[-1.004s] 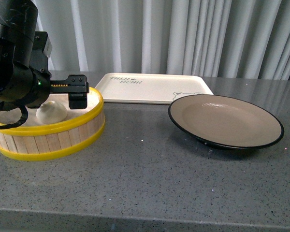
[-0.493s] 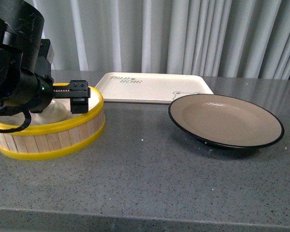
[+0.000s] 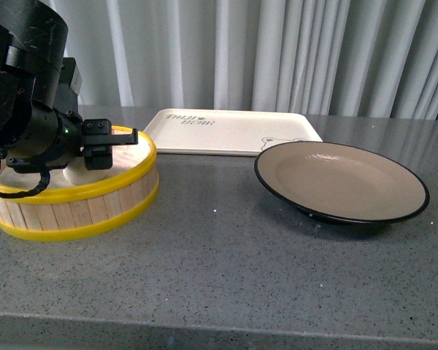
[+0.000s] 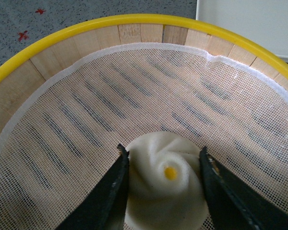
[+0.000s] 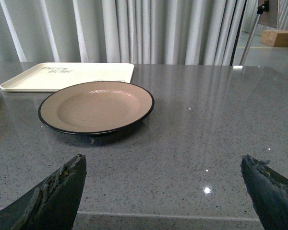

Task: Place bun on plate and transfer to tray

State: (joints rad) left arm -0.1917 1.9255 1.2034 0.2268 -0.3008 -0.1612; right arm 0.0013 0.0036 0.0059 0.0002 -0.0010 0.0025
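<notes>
1. Left wrist view: bun (image 4: 163, 187) sits on the mesh liner (image 4: 86, 120) inside the steamer (image 4: 134, 19).
2. Left gripper (image 4: 162, 149) straddles the bun, jaws partly open, pads at its sides.
3. Plate (image 3: 341, 182) lies beside the steamer, just before the tray (image 3: 233, 135).
4. Right gripper (image 5: 163, 163): spread wide, holding nothing.

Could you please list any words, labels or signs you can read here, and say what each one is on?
Tray: two short lines of grey lettering at one far corner, too blurred to read with confidence; the second line may be "BEAR".
Tray: a bear-face drawing at another corner, with no words.
Plate, steamer, bun: no text visible.
</notes>
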